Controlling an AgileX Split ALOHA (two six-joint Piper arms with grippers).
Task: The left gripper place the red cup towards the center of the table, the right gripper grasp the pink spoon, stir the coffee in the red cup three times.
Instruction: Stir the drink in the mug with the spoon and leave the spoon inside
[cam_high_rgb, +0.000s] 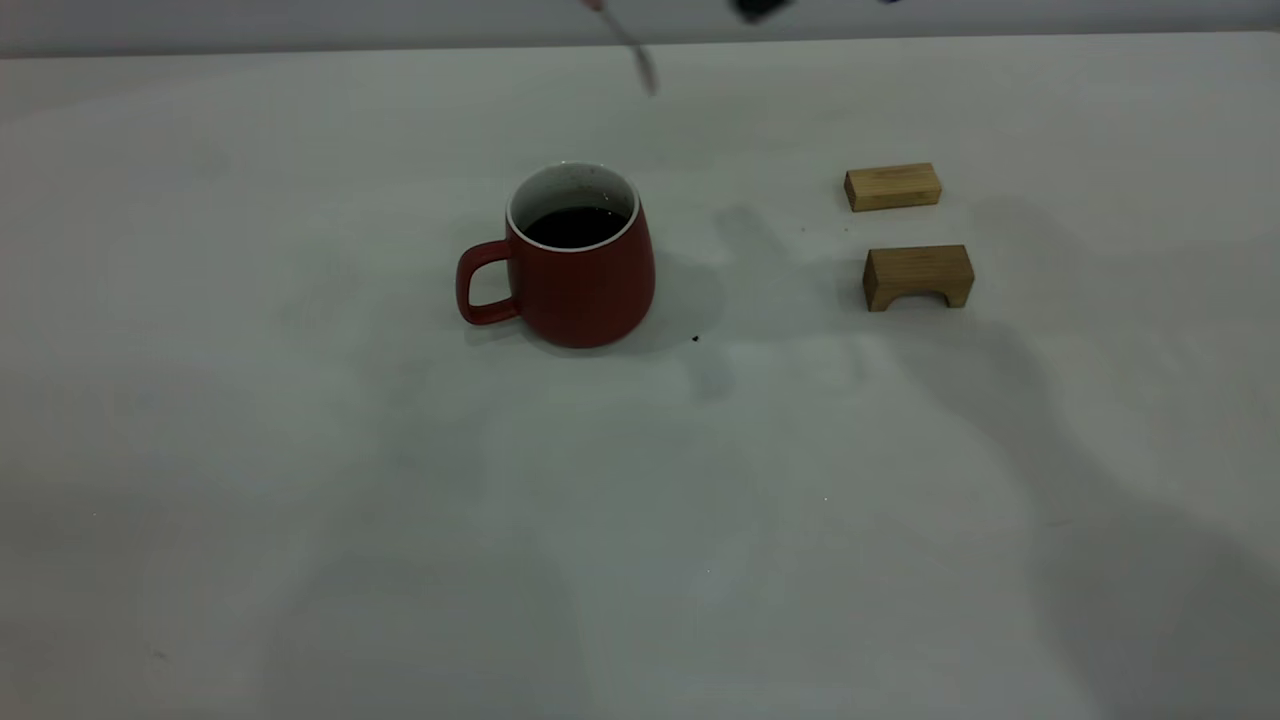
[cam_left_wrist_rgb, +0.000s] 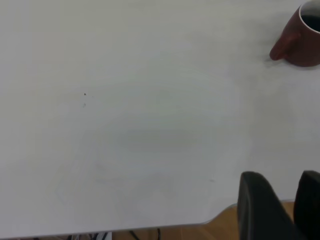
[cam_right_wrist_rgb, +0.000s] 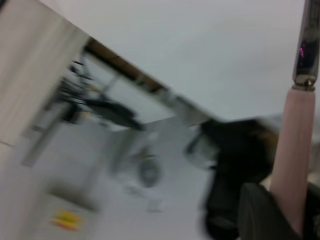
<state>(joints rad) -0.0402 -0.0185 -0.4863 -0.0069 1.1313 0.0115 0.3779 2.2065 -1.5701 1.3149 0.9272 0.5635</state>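
The red cup (cam_high_rgb: 585, 290) stands upright near the middle of the table (cam_high_rgb: 300, 480), handle to the left, with dark coffee (cam_high_rgb: 575, 226) inside. The pink spoon (cam_high_rgb: 640, 58) hangs blurred in the air beyond and above the cup, its bowl pointing down. My right gripper (cam_high_rgb: 760, 8) shows only as a dark tip at the top edge. In the right wrist view that gripper (cam_right_wrist_rgb: 292, 210) is shut on the spoon's pink handle (cam_right_wrist_rgb: 296, 150). My left gripper (cam_left_wrist_rgb: 282, 176) is open and empty over the table's edge, far from the cup (cam_left_wrist_rgb: 300, 45).
Two small wooden blocks lie to the right of the cup, a plain one (cam_high_rgb: 892, 186) farther back and an arched one (cam_high_rgb: 918, 276) nearer. A tiny dark speck (cam_high_rgb: 696, 339) sits beside the cup's base.
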